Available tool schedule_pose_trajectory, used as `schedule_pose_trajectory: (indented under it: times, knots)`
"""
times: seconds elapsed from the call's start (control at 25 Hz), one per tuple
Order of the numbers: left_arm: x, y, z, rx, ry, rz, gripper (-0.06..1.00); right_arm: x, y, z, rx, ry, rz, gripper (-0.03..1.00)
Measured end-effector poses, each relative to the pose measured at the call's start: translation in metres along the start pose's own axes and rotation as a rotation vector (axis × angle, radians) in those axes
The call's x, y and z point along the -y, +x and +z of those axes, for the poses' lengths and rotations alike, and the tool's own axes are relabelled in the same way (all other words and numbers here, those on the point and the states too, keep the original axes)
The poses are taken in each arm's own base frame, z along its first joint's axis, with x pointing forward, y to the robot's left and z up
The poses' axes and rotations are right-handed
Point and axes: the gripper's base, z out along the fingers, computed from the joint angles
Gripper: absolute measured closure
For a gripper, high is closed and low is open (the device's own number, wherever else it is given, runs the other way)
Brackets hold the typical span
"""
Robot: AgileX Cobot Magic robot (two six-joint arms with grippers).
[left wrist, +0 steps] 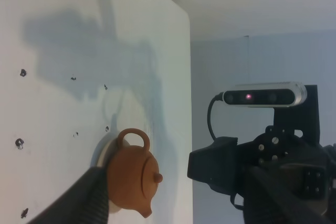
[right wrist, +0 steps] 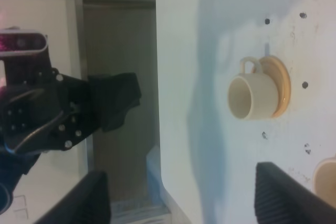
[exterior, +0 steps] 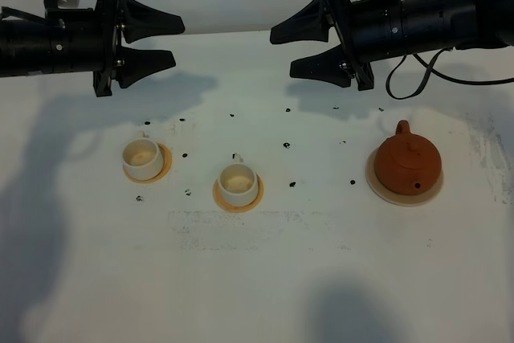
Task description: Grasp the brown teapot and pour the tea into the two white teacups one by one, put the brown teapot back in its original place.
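Left gripper [exterior: 170,42] hangs over the table's far side, jaws wide, empty. First white teacup [exterior: 141,158] and second teacup [exterior: 238,183] each sit on an orange coaster [exterior: 166,164]. Right gripper [exterior: 283,52] hangs likewise wide, empty. Brown teapot [exterior: 408,164] stands upright on its beige disc [exterior: 434,192], far right. Clay, so I judge it rigid, brittle, lid probably loose. Best hold is the loop handle [exterior: 401,128].

White table [exterior: 281,279] bears two orange coasters [exterior: 166,168] and a beige disc [exterior: 405,200].
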Motion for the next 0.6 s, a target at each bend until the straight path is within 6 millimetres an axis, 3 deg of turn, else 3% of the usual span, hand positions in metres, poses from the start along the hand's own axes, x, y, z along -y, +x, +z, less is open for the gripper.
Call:
schedule_pose_trajectory:
  times: [0.6]
  knots:
    - [0.0, 0.0, 0.0, 0.0, 0.0, -0.001, 0.39, 0.0001, 0.0, 0.0, 0.0, 0.001, -0.007, 0.38]
